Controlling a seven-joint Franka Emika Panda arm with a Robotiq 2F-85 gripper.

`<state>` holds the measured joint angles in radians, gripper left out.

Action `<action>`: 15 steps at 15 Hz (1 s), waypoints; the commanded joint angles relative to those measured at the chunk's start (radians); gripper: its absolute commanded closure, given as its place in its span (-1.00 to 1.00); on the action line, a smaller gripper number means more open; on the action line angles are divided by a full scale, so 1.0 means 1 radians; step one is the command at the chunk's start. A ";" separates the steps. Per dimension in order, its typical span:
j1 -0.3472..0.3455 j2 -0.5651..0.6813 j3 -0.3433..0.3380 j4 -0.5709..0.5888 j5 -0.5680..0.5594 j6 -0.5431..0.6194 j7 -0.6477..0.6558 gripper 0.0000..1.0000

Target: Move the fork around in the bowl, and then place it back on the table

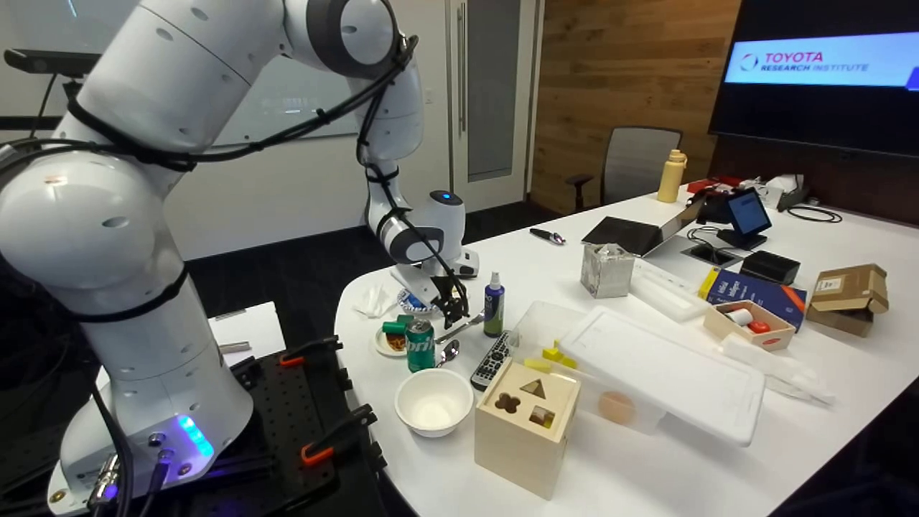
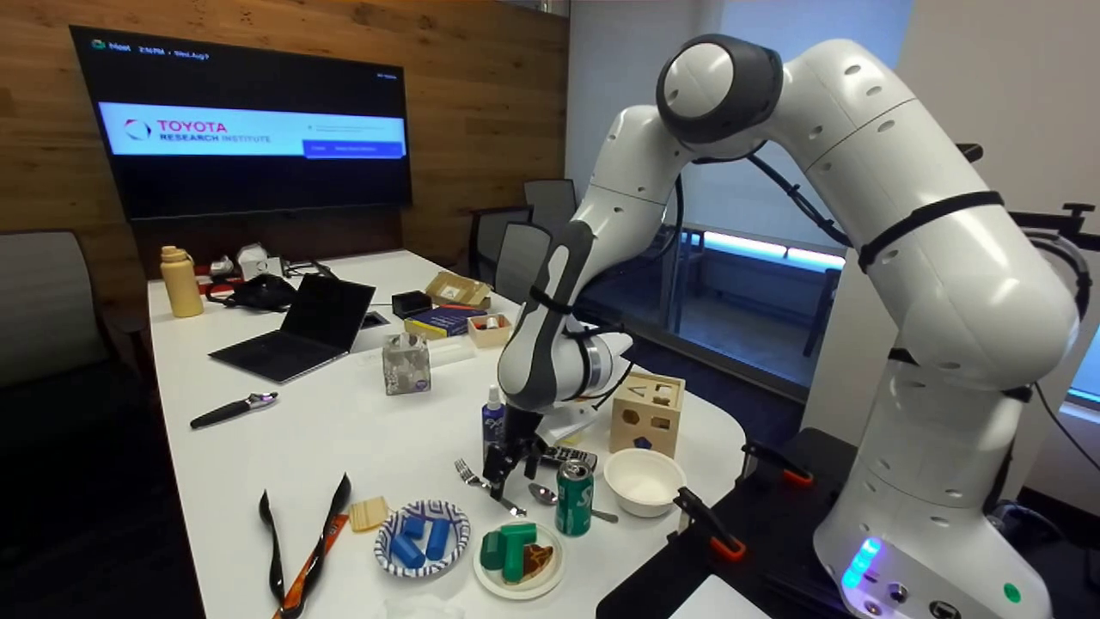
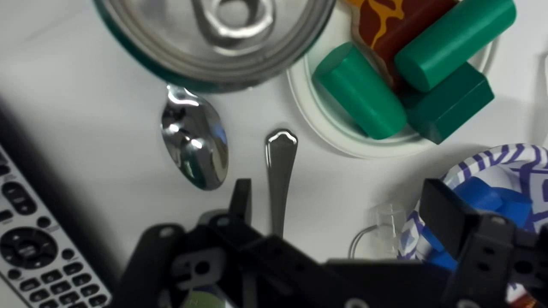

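Observation:
The silver fork (image 2: 513,507) lies flat on the white table (image 1: 632,467); it also shows in an exterior view (image 1: 467,327). In the wrist view only its handle (image 3: 280,179) shows; the tines are hidden behind the gripper. My gripper (image 3: 344,207) is open and empty, its fingers wide apart on either side of the handle, which is nearer the left finger. It hangs over the fork in both exterior views (image 1: 454,312) (image 2: 513,474). The white bowl (image 1: 433,425) stands on the table beyond the can, also in an exterior view (image 2: 646,500); it is out of the wrist view.
A spoon (image 3: 195,145) lies beside the fork, partly hidden by a green can (image 2: 574,503). A spray bottle (image 1: 494,312) and remote (image 1: 491,365) are close by. A plate with green blocks (image 2: 484,572), a patterned bowl (image 2: 464,550) and a wooden shape box (image 1: 524,445) stand around.

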<state>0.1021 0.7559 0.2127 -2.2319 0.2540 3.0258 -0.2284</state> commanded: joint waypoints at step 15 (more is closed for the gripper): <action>0.181 0.195 -0.166 0.258 -0.194 -0.027 0.255 0.33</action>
<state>0.2609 0.9427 0.0642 -1.9970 0.0866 3.0230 -0.0261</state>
